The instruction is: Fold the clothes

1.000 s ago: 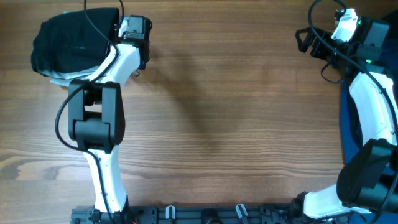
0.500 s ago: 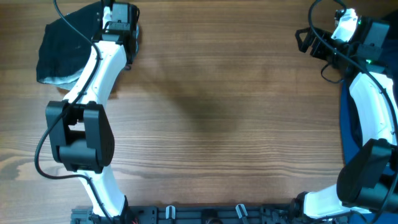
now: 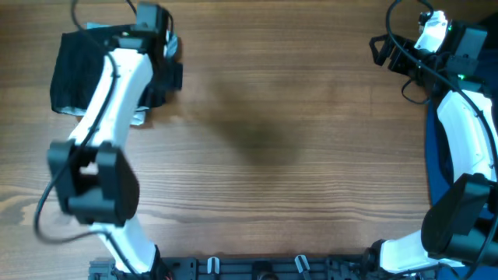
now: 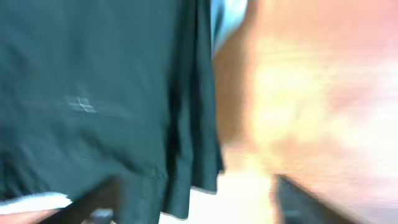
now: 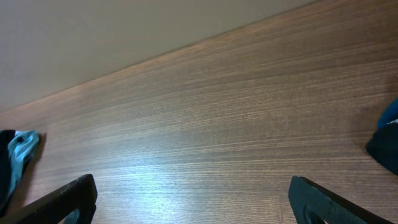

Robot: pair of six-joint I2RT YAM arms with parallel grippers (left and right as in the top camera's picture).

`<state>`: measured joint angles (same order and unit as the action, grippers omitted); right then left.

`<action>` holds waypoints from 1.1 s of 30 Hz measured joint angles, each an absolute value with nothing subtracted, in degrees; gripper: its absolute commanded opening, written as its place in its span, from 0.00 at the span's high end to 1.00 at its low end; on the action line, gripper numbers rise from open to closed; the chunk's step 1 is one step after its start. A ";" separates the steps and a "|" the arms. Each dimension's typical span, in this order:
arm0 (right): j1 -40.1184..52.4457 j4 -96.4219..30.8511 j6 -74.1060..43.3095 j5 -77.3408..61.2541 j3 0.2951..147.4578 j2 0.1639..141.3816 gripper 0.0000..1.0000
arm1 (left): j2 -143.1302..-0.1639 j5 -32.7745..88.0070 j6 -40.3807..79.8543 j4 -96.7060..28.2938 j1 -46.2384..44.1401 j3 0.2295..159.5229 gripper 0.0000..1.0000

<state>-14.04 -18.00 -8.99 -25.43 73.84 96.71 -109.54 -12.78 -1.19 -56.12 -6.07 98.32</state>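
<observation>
Left jaws parted, though seen only blurred in the wrist view, with nothing plainly pinched between them. Right jaws wide open and empty.

Just ahead of the left jaws and below them, the black garment (image 3: 76,70), lying at the far left corner of the desk (image 3: 272,155) and partly hidden from above by the white left arm (image 3: 117,82). Soft matte cloth in a roughly square pack. Several layered edges, one over another, ending about midway between the two fingers. Near the left finger, a thin white strip (image 4: 34,200) along the lower edge of the black cloth. Under the black pack and touching it, a pale blue garment (image 3: 138,117), showing only as a small pale sliver at the edge. From the layered edges over to the right finger, only bare wood, warm in colour and very blurred.

In front of the right jaws, a broad stretch of brown wood with fine straight grain and a soft shine, open as far as the back edge of the desk. Behind that edge, a plain pale wall (image 5: 124,37). Far to the left of these jaws, a small crumpled bit of pale blue cloth beside a bit of black. Close on their right side, a navy garment (image 5: 385,140), a soft rounded lump cut off by the frame. From overhead, the same navy cloth as a narrow band along the right edge of the desk, under the right arm (image 3: 467,132). Between the two pairs of jaws, the whole middle of the desk as open wood.
</observation>
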 measured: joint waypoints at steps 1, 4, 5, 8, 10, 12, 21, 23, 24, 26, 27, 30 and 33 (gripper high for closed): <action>-14.04 -18.00 -8.99 -25.43 73.87 96.71 0.00 | -107.26 -11.22 -0.23 -54.04 -5.48 99.29 0.92; -14.04 -18.00 -8.99 -25.43 73.87 96.71 0.00 | -102.06 -6.79 5.04 -47.55 -0.54 102.06 0.90; -14.04 -18.00 -8.99 -25.43 73.84 96.71 0.01 | -103.07 -2.76 6.55 -45.87 2.09 102.13 0.90; -14.04 -18.00 -8.99 -25.43 73.84 96.71 0.00 | -113.27 11.05 9.52 -43.59 8.43 101.95 0.91; -14.02 -17.93 -8.99 -25.43 73.87 96.71 0.01 | -119.81 17.67 10.09 -45.12 10.17 101.65 0.96; -14.04 -18.00 -8.99 -25.43 73.87 96.71 0.01 | -125.97 21.56 10.48 -46.52 10.63 101.60 0.96; -14.04 -18.00 -8.99 -25.43 73.87 96.71 0.00 | -117.12 24.14 10.66 -46.09 10.09 102.54 0.94; -14.04 -18.00 -8.99 -25.43 73.87 96.71 0.01 | -112.95 21.85 10.66 -46.19 8.58 103.92 0.95; -14.04 -18.00 -8.99 -25.43 73.87 96.71 0.00 | -112.18 20.67 10.63 -46.50 7.51 104.31 0.95; -14.04 -18.00 -8.99 -25.43 73.87 96.71 0.00 | -113.25 16.75 10.22 -47.68 5.10 104.42 0.95; -14.04 -18.00 -8.99 -25.43 73.84 96.71 0.00 | -114.59 14.52 9.89 -47.77 3.84 104.42 0.95; -14.04 -18.00 -8.99 -25.43 73.87 96.71 0.01 | -121.30 6.07 7.99 -48.56 0.16 104.33 0.96; -14.04 -18.00 -8.99 -25.43 73.87 96.71 0.01 | -125.14 -0.47 7.57 -48.64 -0.08 104.31 0.96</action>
<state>-14.04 -18.00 -8.99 -25.43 73.87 96.71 -125.14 -0.47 7.57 -48.64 -0.08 104.31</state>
